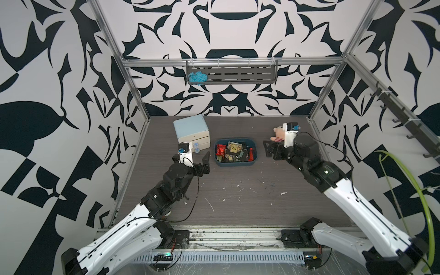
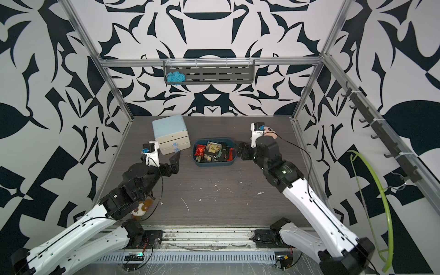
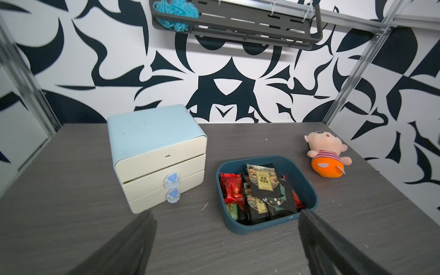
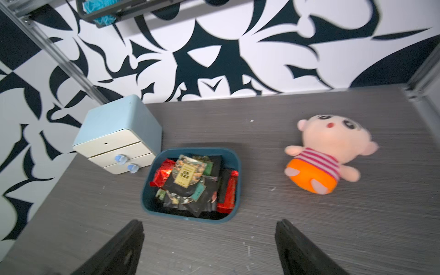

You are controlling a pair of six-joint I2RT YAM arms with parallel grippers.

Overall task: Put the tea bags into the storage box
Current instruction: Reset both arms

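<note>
The storage box (image 1: 238, 164) (image 2: 214, 164), a shallow teal tray, sits mid-table toward the back. Several red, black and green-labelled tea bags (image 1: 234, 150) (image 2: 212, 150) are piled inside it. My left gripper (image 1: 202, 164) (image 2: 173, 164) hovers just left of the box, open and empty. My right gripper (image 1: 266, 148) (image 2: 239, 151) is just off the box's right end, also open with nothing between its fingers. Both wrist views look past spread fingers onto the box (image 3: 262, 226) (image 4: 185, 215) and the tea bags (image 3: 260, 182) (image 4: 185, 175). I see no tea bag on the table outside it.
A pale blue and cream three-drawer cabinet (image 1: 190, 133) stands left of the box at the back. A plush doll (image 4: 326, 157) (image 1: 277, 137) lies right of the box, partly behind my right wrist. A grey wall shelf (image 1: 238, 73) holds blue yarn (image 1: 196, 77).
</note>
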